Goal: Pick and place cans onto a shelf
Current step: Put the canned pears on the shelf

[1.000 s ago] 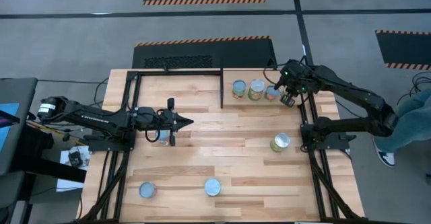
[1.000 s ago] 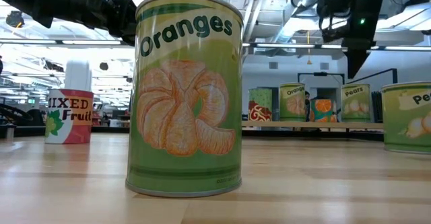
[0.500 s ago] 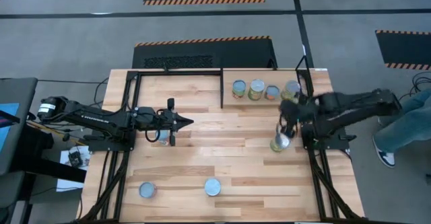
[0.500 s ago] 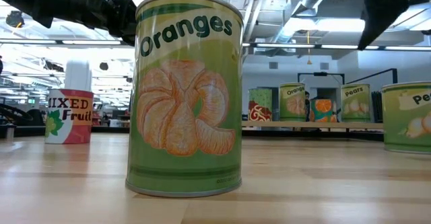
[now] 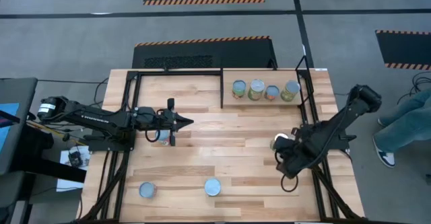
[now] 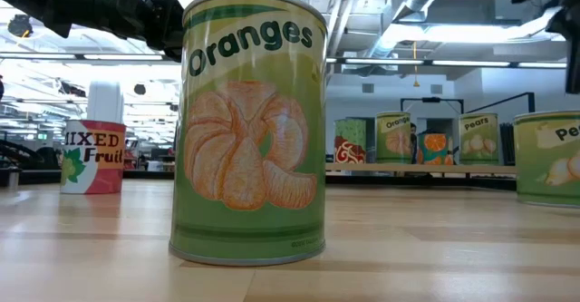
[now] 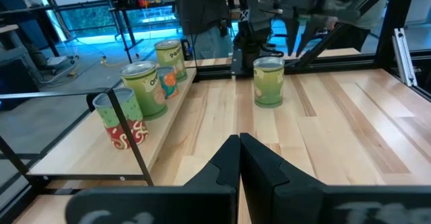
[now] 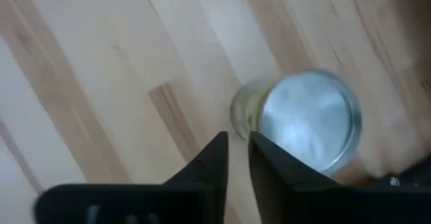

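Right gripper, jaws nearly together and holding nothing, hangs just beside a loose can at centre right. Four cans sit on the shelf, upper centre right. Left gripper, jaws together, idles centre left.

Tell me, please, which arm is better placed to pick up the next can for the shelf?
The right. Its claw hangs just beside the loose can near the table's right edge, while the left claw waits mid-table, well above another can.
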